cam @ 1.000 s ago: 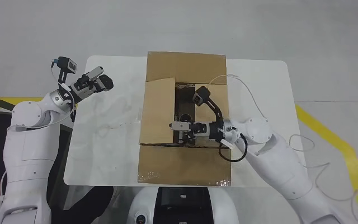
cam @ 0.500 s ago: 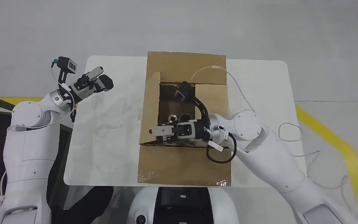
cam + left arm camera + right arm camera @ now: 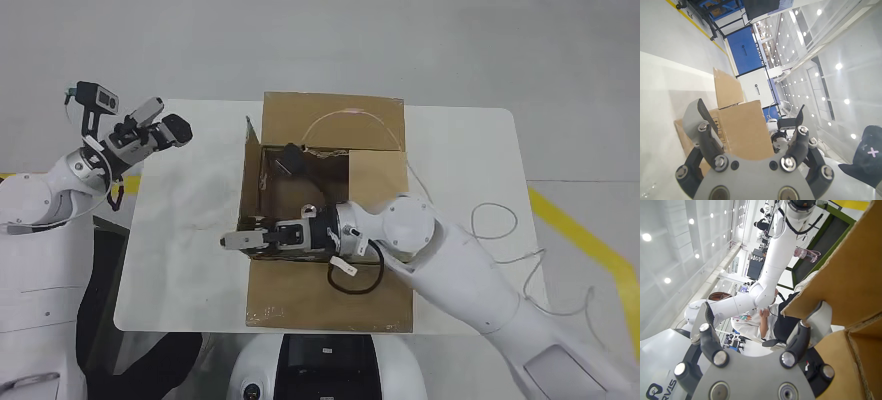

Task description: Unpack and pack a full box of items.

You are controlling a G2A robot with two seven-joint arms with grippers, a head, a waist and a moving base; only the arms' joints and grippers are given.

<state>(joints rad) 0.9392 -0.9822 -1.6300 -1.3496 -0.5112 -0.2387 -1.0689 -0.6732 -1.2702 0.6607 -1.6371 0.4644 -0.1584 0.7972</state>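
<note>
A brown cardboard box (image 3: 330,290) stands mid-table with its far and near flaps folded out flat. Its left flap (image 3: 246,175) stands nearly upright. My right arm lies across the dark opening, and my right gripper (image 3: 234,241) pokes out past the box's left wall. It is open, and in the right wrist view one finger (image 3: 821,315) rests against the flap's cardboard edge (image 3: 844,279) with nothing gripped. My left gripper (image 3: 168,131) hovers open over the table's far left corner, and in its wrist view it faces the box (image 3: 742,128). The box's contents are hidden in shadow.
White tabletop (image 3: 190,260) stretches left of the box, and a narrower strip (image 3: 460,180) lies to its right. A thin white cable (image 3: 350,112) loops over the far flap and trails off toward the right edge.
My right gripper swept left across the box opening and pushed the left flap from lying over the opening to nearly upright. My left arm pulled back slightly toward the far left corner.
</note>
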